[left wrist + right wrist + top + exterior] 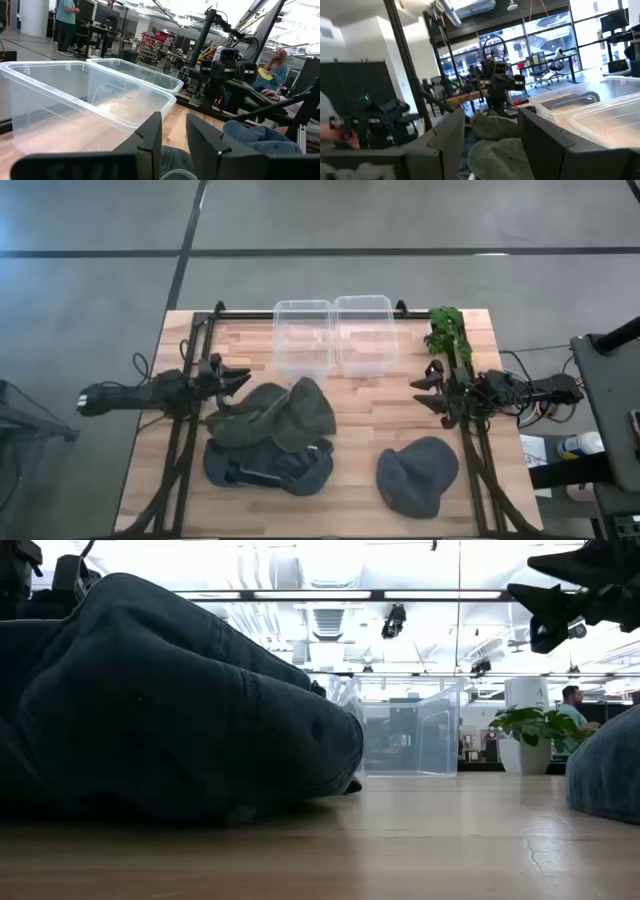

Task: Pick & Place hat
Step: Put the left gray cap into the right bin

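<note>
A pile of dark hats (270, 435) lies on the wooden table at the left-centre: two green-grey ones (290, 415) on top of darker blue-grey. The pile fills the left of the low view (170, 710). A single dark grey hat (417, 473) lies flat at the near right and shows at the low view's right edge (605, 775). My left gripper (240, 377) is open above the table at the left, just by the pile's far edge (175, 162). My right gripper (424, 393) is open above the table at the right, clear of the hats.
Two clear plastic bins (303, 335) (365, 330) stand side by side at the table's far middle. A green potted plant (447, 332) stands at the far right corner. Black rails run along both table sides. People show in the room beyond.
</note>
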Action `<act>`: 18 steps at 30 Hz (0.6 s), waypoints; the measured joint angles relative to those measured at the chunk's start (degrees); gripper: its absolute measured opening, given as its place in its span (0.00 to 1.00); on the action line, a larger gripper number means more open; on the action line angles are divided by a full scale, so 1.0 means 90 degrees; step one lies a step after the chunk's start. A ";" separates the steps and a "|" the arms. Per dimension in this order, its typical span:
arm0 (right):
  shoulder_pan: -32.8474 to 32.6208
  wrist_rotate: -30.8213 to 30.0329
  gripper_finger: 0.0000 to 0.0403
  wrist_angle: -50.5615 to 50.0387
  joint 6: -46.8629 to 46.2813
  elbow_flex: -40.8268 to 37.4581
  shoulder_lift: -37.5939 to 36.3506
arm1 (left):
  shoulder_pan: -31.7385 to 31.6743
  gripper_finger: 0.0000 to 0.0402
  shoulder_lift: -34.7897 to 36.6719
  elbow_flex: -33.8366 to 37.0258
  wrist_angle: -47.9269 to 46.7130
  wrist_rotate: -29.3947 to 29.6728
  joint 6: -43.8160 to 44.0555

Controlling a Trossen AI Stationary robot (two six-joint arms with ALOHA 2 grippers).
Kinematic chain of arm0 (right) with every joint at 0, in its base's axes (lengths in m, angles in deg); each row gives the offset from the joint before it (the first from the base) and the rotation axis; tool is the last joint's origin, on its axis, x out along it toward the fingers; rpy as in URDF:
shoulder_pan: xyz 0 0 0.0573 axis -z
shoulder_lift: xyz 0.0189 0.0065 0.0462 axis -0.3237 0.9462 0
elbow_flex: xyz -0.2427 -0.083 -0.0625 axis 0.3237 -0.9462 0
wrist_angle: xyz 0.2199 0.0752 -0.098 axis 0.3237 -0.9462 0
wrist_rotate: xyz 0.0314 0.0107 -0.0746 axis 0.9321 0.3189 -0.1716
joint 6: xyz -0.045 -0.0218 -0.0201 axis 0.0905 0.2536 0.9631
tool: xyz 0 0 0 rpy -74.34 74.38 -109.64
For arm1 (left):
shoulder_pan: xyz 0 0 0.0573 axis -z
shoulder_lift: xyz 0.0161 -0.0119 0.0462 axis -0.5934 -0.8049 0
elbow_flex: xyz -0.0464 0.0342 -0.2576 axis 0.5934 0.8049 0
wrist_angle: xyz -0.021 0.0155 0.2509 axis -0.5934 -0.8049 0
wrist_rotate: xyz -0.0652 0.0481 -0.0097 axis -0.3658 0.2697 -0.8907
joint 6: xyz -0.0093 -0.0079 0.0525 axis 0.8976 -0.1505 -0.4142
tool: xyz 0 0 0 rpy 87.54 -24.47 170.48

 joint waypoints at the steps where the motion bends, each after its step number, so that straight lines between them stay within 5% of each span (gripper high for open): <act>1: 0.0000 0.0000 0.44 0.0045 -0.0041 0.0000 0.0002 | 0.0000 0.21 0.0000 0.0000 0.0000 0.0000 0.0000; 10: 0.0000 -0.0010 0.44 0.0107 -0.0425 0.0000 0.0002 | -0.0002 0.21 -0.0002 0.0000 0.0269 0.0138 0.0067; 12: 0.0000 -0.0075 0.44 0.0244 -0.0629 -0.0001 0.0005 | -0.0005 0.21 0.0002 0.0000 0.0805 0.0140 0.0876; 16: 0.0000 -0.0690 0.44 0.1056 -0.2014 0.0000 0.0028 | 0.0000 0.21 0.0005 0.0000 0.1889 0.0153 0.4077; 18: 0.0002 -0.1014 0.44 0.1442 -0.3352 0.0000 0.0036 | -0.0002 0.21 0.0005 0.0000 0.2070 0.0355 0.4253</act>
